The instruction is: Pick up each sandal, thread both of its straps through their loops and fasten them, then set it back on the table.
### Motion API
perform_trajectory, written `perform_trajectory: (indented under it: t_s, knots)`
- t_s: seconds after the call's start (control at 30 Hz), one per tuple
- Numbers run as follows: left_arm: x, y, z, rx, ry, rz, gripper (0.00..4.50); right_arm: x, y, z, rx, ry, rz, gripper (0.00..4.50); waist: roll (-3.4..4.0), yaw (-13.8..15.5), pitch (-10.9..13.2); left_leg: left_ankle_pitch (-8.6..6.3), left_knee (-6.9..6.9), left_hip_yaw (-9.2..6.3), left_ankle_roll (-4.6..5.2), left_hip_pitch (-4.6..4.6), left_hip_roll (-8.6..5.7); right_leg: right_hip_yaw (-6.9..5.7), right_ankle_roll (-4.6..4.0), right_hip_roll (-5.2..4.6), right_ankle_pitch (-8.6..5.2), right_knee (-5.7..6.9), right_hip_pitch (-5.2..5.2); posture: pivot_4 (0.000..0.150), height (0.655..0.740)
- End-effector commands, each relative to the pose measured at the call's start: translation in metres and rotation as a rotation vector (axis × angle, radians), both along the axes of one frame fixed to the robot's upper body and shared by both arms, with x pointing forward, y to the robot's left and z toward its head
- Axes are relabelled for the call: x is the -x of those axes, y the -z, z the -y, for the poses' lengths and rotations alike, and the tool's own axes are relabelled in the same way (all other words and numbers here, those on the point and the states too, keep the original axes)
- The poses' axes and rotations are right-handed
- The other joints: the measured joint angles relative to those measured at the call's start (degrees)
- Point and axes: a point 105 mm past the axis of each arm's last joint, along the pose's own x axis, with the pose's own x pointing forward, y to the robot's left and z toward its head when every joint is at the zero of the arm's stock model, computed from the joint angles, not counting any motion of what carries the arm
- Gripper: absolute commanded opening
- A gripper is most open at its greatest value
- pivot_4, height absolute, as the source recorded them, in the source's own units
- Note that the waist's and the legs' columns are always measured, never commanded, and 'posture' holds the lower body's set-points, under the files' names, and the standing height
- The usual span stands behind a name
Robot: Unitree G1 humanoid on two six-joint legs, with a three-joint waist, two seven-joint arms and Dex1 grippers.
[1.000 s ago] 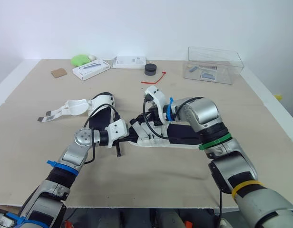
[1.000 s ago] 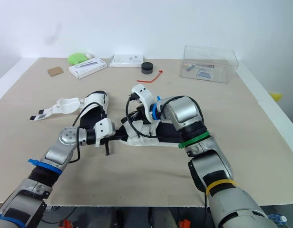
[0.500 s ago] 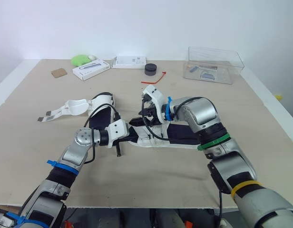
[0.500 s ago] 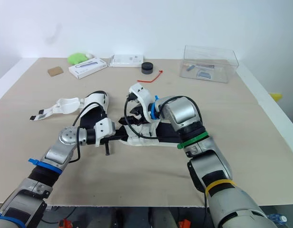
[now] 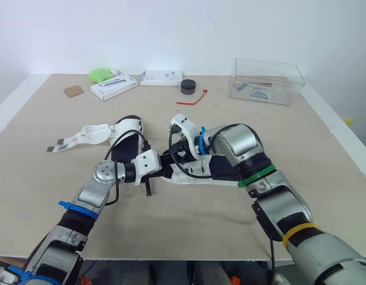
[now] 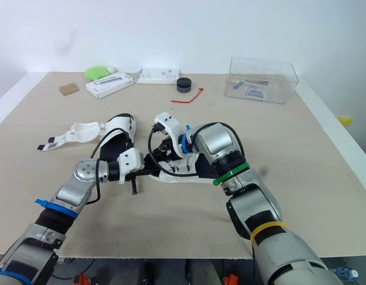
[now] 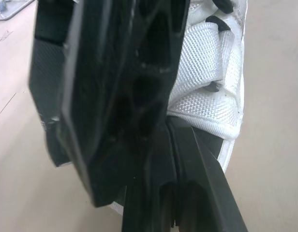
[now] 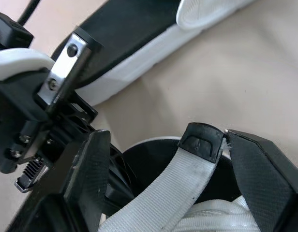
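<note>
Along the far edge of the counter [image 5: 46, 178] sat a brown card square [image 5: 73, 91], a green lump [image 5: 100, 75], two flat white boxes [image 5: 113, 86] [image 5: 161, 77], a black puck [image 5: 188, 86], a red tie [image 5: 192, 98] and a clear plastic bin [image 5: 267, 81].

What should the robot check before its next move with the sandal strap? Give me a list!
1. The strap end sits between the right tool fingers: ok.
2. The right tool is squeezing the strap end: not ok. It is open, with one finger on each side.
3. The left tool is holding the sandal steady: cannot tell.
4. The strap is fastened: not ok. Its black-tipped end is loose.
5. The other sandal is out of the way: ok. It lies apart on the table, toward the robot's left, with its straps undone.
</note>
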Motion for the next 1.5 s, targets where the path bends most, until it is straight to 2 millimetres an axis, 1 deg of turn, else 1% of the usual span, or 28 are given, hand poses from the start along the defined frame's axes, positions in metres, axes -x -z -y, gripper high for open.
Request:
perform_trajectory:
  t_s: [0.03, 0.17, 0.2, 0.47, 0.6, 0.67, 0.77, 0.83, 0.93, 1.0, 1.13, 1.3, 1.5]
  knots:
    - [0.01, 0.041, -0.006, -0.114, -0.01, -0.12, 0.0, 0.001, -0.01, -0.005, -0.013, -0.024, 0.006, 2.29, 0.0, 0.0, 0.0, 0.0, 0.0, -0.01, 0.0, 0.0, 0.0, -0.01, -0.01, -0.03, -0.01, 0.0, 0.0, 0.15, 0.74]
    - [0.01, 0.041, -0.005, -0.113, -0.011, -0.12, 0.0, 0.001, -0.014, -0.006, -0.028, -0.02, 0.004, 0.3, 0.0, 0.0, 0.0, 0.0, -0.02, -0.01, 0.0, 0.0, 0.0, -0.02, -0.01, -0.06, -0.02, 0.0, 0.0, 0.15, 0.74]
    - [0.01, 0.041, -0.005, -0.113, -0.012, -0.12, 0.0, 0.001, -0.015, -0.006, -0.033, -0.019, 0.002, 0.05, 0.0, 0.0, 0.0, 0.0, -0.02, -0.01, 0.0, 0.0, 0.0, -0.02, 0.0, -0.07, -0.02, 0.0, 0.0, 0.15, 0.74]
    - [0.01, 0.041, -0.004, -0.112, -0.01, -0.122, 0.0, -0.002, -0.024, 0.0, -0.064, 0.004, 0.004, 0.05, 0.0, 0.0, 0.0, 0.0, -0.02, -0.01, 0.0, -0.01, -0.01, -0.03, -0.01, -0.07, -0.02, 0.0, 0.0, 0.15, 0.74]
    - [0.01, 0.042, -0.004, -0.112, -0.009, -0.123, 0.0, -0.005, -0.036, 0.007, -0.102, 0.041, 0.017, 0.05, 0.0, 0.0, 0.0, 0.0, -0.02, -0.02, 0.0, -0.03, -0.02, -0.03, -0.01, -0.07, -0.02, 0.0, -0.01, 0.15, 0.74]
    - [0.011, 0.042, -0.005, -0.112, -0.009, -0.123, 0.0, -0.007, -0.041, 0.012, -0.119, 0.067, 0.028, 0.05, 0.0, 0.0, 0.0, 0.0, -0.02, -0.02, 0.0, -0.04, -0.03, -0.04, -0.02, -0.1, -0.01, -0.01, -0.01, 0.15, 0.74]
    - [0.011, 0.042, -0.004, -0.112, -0.008, -0.127, 0.0, -0.011, -0.054, 0.033, -0.165, 0.164, 0.07, 0.05, 0.0, 0.02, 0.0, 0.0, -0.02, -0.04, 0.0, -0.07, -0.05, -0.05, -0.02, -0.17, -0.01, -0.02, -0.02, 0.15, 0.74]
    - [0.011, 0.043, -0.004, -0.112, -0.007, -0.127, 0.0, -0.009, -0.057, 0.039, -0.18, 0.196, 0.073, 0.05, 0.0, 0.0, 0.0, -0.01, -0.02, -0.07, 0.0, -0.13, -0.09, -0.07, -0.01, -0.23, -0.01, -0.04, -0.04, 0.15, 0.74]
    - [0.012, 0.042, -0.004, -0.111, -0.005, -0.128, 0.0, -0.004, -0.057, 0.047, -0.201, 0.243, 0.073, 0.05, 0.01, -0.05, 0.0, -0.01, -0.03, -0.05, -0.01, -0.12, -0.1, -0.04, 0.03, -0.26, -0.02, -0.04, -0.05, 0.15, 0.74]
    - [0.012, 0.042, -0.004, -0.112, -0.003, -0.128, 0.0, -0.001, -0.053, 0.052, -0.199, 0.27, 0.071, 0.05, 0.01, -0.03, 0.0, -0.01, -0.02, -0.09, -0.01, -0.15, -0.09, -0.04, 0.24, -0.25, -0.15, -0.04, -0.05, 0.15, 0.74]
    - [0.013, 0.043, -0.004, -0.115, 0.002, -0.128, 0.0, 0.002, -0.043, 0.059, -0.19, 0.317, 0.059, 0.05, 0.01, -0.03, 0.0, -0.01, -0.03, -0.09, -0.01, -0.16, -0.09, -0.04, 0.26, -0.25, -0.16, -0.04, -0.05, 0.15, 0.74]
    - [0.012, 0.042, -0.002, -0.115, 0.006, -0.126, 0.0, -0.004, -0.034, 0.065, -0.173, 0.376, 0.069, 0.05, 0.01, -0.03, 0.0, -0.01, -0.03, -0.06, -0.01, -0.17, -0.11, -0.05, 0.29, -0.25, -0.17, -0.06, -0.06, 0.15, 0.74]
    - [0.016, 0.043, -0.002, -0.115, 0.009, -0.129, 0.0, -0.011, -0.023, 0.075, -0.107, 0.42, 0.133, 0.05, 0.01, -0.03, 0.0, -0.01, -0.03, -0.06, -0.01, -0.18, -0.13, -0.06, 0.32, -0.22, -0.19, -0.07, -0.06, 0.15, 0.74]
